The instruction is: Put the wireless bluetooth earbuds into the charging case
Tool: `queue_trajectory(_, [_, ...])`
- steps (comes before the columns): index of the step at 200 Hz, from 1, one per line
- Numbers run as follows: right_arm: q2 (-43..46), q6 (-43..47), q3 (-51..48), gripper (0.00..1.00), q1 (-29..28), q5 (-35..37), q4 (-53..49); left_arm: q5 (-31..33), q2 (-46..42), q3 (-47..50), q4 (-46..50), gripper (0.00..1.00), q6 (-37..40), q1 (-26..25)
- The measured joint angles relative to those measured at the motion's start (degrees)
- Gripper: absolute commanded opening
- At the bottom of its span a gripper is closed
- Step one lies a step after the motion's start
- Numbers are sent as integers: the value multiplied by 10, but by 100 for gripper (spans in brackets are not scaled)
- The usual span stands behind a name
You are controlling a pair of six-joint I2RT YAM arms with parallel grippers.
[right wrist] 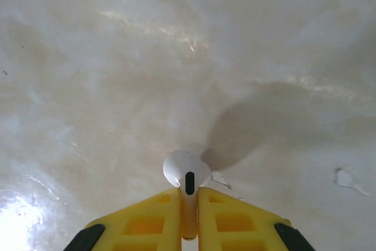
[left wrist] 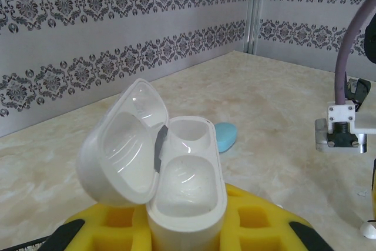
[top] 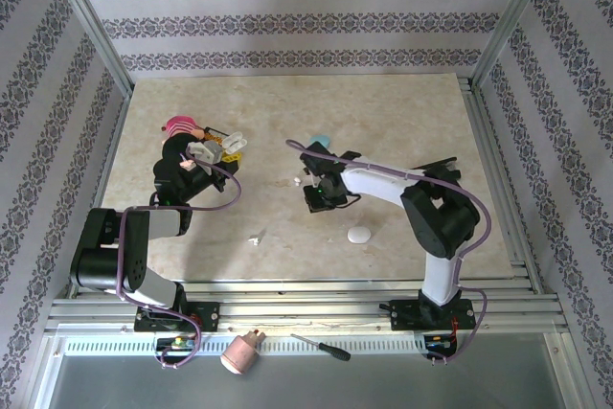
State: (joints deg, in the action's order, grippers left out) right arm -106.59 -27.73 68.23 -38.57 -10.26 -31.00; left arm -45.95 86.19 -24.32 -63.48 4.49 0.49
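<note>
One earbud [right wrist: 183, 167] in right hand [right wrist: 189, 199] | left hand [left wrist: 185, 233]: open case [left wrist: 188, 186] (lid up)

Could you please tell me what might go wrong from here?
The right gripper pinches the white earbud only by its thin stem, so it may twist or slip. The open charging case in the left gripper has small wells, with its lid close alongside; a misaligned approach could knock it.
</note>
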Motion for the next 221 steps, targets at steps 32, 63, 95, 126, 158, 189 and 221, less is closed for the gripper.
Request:
queue_trajectory(32, [28, -61, -72, 13, 52, -102, 87, 1, 0, 0, 0, 4, 0, 0])
queue_trajectory(63, [37, -80, -94, 20, 73, -117, 110, 1, 0, 0, 0, 4, 0, 0])
queue_trajectory(95, [40, -75, -98, 34, 81, -100, 101, 1, 0, 0, 0, 4, 0, 0])
queue_trajectory(126, [56, -49, -92, 44, 80, -72, 64, 2, 0, 0, 0, 4, 0, 0])
queue_trajectory(158, [61, -10, -57, 48, 76, -40, 24, 1, 0, 0, 0, 4, 0, 0])
queue_trajectory(189, [34, 38, 8, 49, 71, -20, -25, 1, 0, 0, 0, 4, 0, 0])
queue_trajectory(221, [-35, 130, 103, 50, 53, -12, -96, 1, 0, 0, 0, 4, 0, 0])
